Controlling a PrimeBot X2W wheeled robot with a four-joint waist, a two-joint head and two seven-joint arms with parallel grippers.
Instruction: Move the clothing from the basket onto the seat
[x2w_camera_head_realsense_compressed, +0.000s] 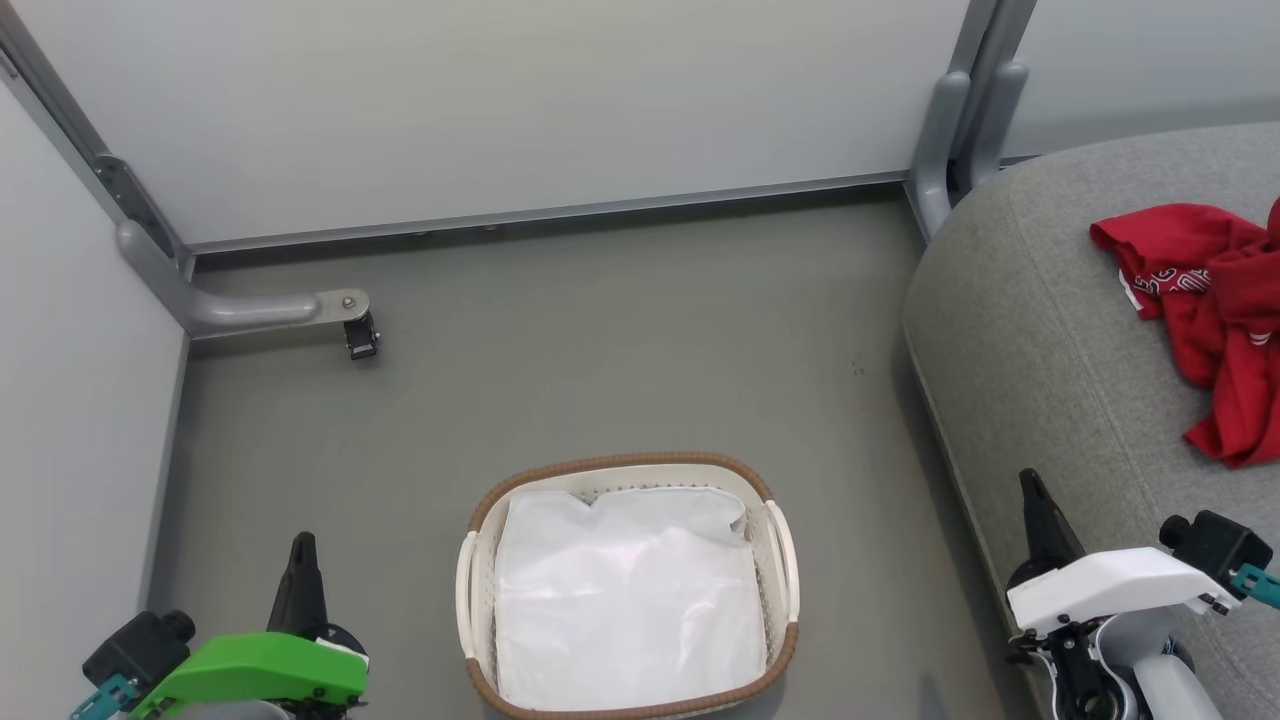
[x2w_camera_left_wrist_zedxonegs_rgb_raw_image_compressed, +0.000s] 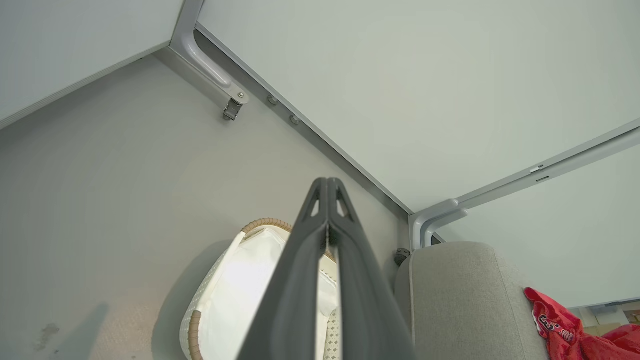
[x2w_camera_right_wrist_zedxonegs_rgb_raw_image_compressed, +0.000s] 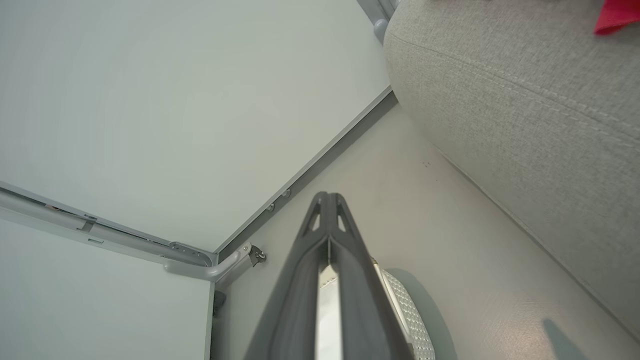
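While our left gripper (x2w_camera_head_realsense_compressed: 303, 560) and right gripper (x2w_camera_head_realsense_compressed: 1033, 500) rest clenched and empty, the basket (x2w_camera_head_realsense_compressed: 620, 463) sits between them, clothing (x2w_camera_head_realsense_compressed: 1215, 300) on the seat (x2w_camera_head_realsense_compressed: 1030, 340) beyond the right.

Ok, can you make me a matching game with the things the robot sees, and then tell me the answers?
Things:
1. clothing
2. basket
3. seat
4. left gripper

Descriptions:
A. grey, on the robot's right
B. shut, holding nothing
C. red, lying on the seat
D. on the floor, with a white liner inside

Pairs: 1-C, 2-D, 3-A, 4-B.
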